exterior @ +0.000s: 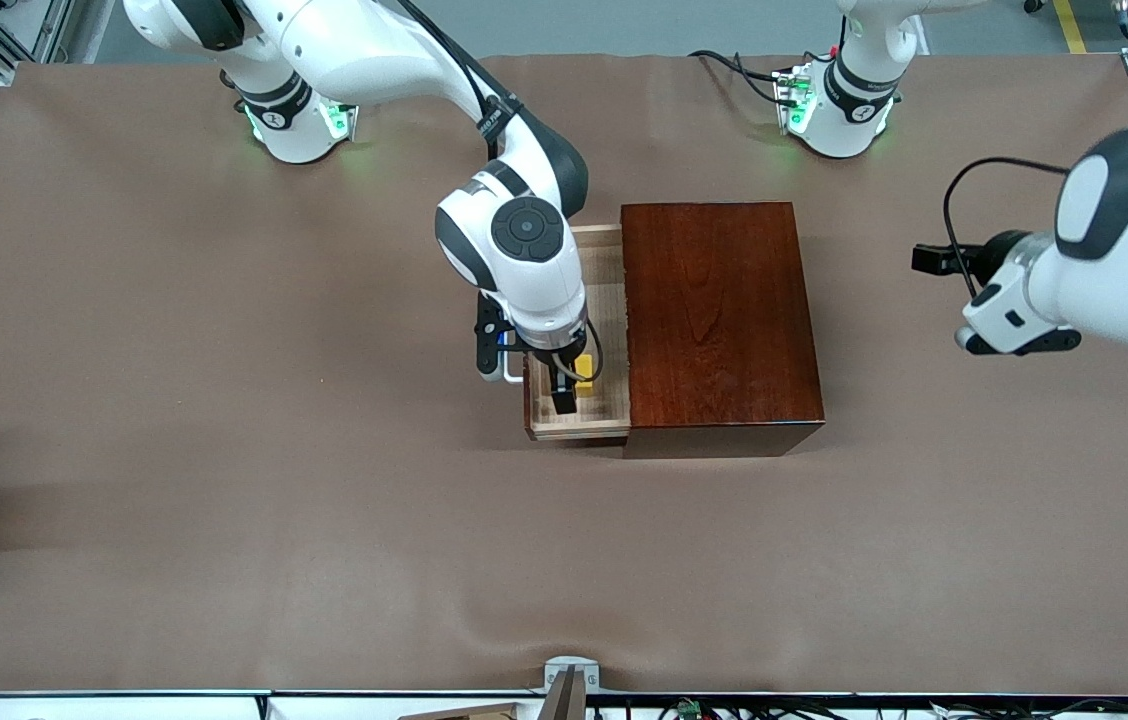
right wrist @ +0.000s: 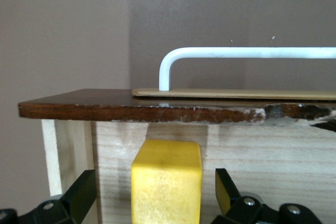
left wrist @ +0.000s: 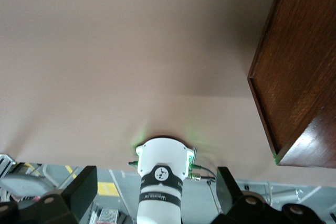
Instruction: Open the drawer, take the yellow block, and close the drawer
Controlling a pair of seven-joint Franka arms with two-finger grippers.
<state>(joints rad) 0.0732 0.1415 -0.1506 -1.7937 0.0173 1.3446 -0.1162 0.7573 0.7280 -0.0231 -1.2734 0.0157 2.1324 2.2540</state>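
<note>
The drawer [exterior: 610, 290], a pale wood tray, stands pulled out of the dark reddish-brown box [exterior: 714, 320] toward the right arm's end of the table. Its white handle [right wrist: 247, 52] runs along the drawer front [right wrist: 147, 112]. The yellow block [exterior: 585, 367] [right wrist: 166, 182] rests on the drawer floor, about midway between the front and the box. My right gripper [exterior: 574, 385] [right wrist: 154, 196] reaches down into the drawer, open, with one black finger [right wrist: 81, 192] on each side of the block and a gap at both. My left gripper [exterior: 969, 320] [left wrist: 155, 190] waits, open and holding nothing, above the table at the left arm's end.
Brown cloth [exterior: 224, 450] covers the whole table around the box. In the left wrist view the left arm's base [left wrist: 163, 169] and a corner of the box [left wrist: 299, 77] show. A metal clamp [exterior: 569, 680] sits at the table edge nearest the front camera.
</note>
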